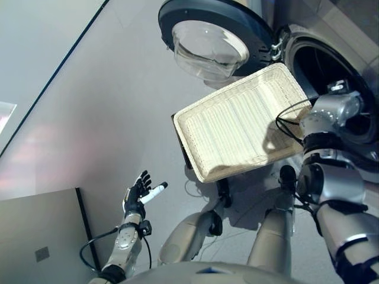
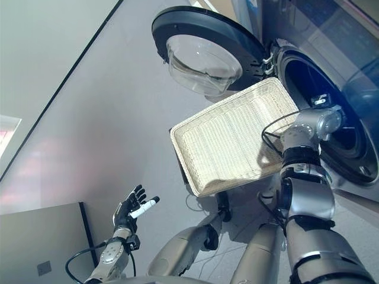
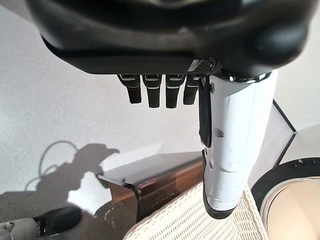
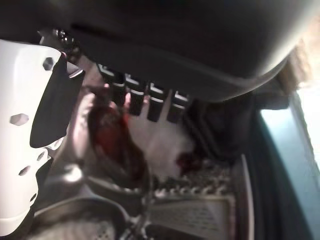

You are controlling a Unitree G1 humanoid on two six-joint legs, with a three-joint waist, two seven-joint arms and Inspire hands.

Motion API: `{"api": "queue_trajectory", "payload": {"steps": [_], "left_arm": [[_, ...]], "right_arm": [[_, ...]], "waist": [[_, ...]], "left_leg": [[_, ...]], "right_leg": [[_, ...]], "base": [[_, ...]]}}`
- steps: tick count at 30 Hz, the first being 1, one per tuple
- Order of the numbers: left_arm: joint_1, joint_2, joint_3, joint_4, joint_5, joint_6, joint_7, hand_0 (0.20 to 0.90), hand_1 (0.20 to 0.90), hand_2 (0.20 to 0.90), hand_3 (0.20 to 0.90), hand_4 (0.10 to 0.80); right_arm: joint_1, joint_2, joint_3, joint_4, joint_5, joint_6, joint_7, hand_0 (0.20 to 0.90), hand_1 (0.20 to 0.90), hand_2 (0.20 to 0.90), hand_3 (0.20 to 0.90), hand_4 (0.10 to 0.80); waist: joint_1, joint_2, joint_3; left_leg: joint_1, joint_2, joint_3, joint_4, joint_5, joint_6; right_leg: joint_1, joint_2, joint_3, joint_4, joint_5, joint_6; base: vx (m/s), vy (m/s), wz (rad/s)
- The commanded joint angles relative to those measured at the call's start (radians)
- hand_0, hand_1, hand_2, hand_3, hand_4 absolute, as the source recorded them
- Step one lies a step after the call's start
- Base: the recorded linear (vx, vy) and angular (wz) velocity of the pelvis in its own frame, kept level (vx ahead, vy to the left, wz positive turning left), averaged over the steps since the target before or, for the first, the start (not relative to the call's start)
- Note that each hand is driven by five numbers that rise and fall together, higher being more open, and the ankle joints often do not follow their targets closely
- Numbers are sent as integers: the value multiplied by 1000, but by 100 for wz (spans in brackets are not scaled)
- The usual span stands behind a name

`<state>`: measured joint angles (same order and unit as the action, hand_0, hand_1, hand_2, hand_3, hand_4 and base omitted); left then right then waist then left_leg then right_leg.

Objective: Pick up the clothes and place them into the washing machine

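Note:
My right arm reaches into the washing machine's round opening, so the head views hide its hand. In the right wrist view my right hand is inside the drum with straight fingers and nothing in its grasp. A white and red piece of clothing lies in the drum just past the fingertips, beside a dark cloth. The white wicker basket in front of the machine holds nothing. My left hand hovers open over the floor at the lower left.
The machine's round glass door stands swung open, left of the opening and behind the basket. The basket rests on a dark stand. A grey cabinet fills the lower left corner. Pale floor lies to the left.

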<state>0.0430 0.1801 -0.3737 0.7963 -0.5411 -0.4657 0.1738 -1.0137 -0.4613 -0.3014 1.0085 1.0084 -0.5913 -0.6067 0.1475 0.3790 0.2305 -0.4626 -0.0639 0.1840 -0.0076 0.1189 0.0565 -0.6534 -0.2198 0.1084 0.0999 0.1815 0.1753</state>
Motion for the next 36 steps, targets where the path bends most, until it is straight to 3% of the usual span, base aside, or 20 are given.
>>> {"api": "queue_trajectory", "payload": {"steps": [1,6,9,14,21,22,30,36], "left_arm": [[-3,20,28,13,-22,-56,31,900,900,900,900,800],[0,21,46,28,-15,-52,36,900,900,900,900,800],[-18,22,72,65,16,-39,32,900,900,900,900,800],[-7,14,89,93,30,-24,15,900,900,900,900,800],[-13,-5,131,219,53,2,1,900,900,900,900,800],[-17,-4,153,258,61,10,0,900,900,900,900,800],[-24,11,190,409,208,59,8,900,900,900,900,800],[-9,22,215,478,330,98,-17,900,900,900,900,800]], "right_arm": [[6,-22,106,-39,-42,-61,71,900,900,900,900,800],[41,-1,141,4,-75,-24,81,900,900,900,900,800],[51,-35,245,163,-188,119,106,900,900,900,900,800],[158,59,298,160,-236,166,158,900,900,900,900,800],[359,161,322,92,-279,192,232,900,900,900,900,800],[410,172,338,90,-322,209,244,900,900,900,900,800],[639,189,380,155,-593,298,264,900,900,900,900,800],[834,177,432,182,-870,359,295,900,900,900,900,800]], "waist": [[22,23,-66],[18,10,-73],[8,-19,-68],[-5,-66,-60],[-21,-158,-69],[-24,-191,-81],[-37,-316,-170],[-57,-358,-246]], "left_leg": [[-130,23,-52,81,-19,-105],[-127,22,-55,87,-28,-107],[-122,31,-53,97,-29,-110],[-93,41,-60,106,-34,-111],[-14,64,-84,116,-43,-116],[25,66,-95,109,-45,-117],[177,79,-114,53,-53,-118],[278,82,-111,11,-65,-114]], "right_leg": [[15,53,-50,63,-105,-99],[20,54,-52,69,-115,-101],[28,58,-56,73,-113,-105],[75,67,-67,65,-115,-106],[195,79,-102,49,-133,-104],[245,81,-117,32,-135,-102],[403,85,-161,-48,-125,-89],[494,88,-180,-85,-123,-76]], "base": [[0,0,0],[-2,-1,1],[-28,-27,8],[3,-54,-1],[49,-87,4],[129,-142,14],[90,-88,12],[75,-25,4]]}}
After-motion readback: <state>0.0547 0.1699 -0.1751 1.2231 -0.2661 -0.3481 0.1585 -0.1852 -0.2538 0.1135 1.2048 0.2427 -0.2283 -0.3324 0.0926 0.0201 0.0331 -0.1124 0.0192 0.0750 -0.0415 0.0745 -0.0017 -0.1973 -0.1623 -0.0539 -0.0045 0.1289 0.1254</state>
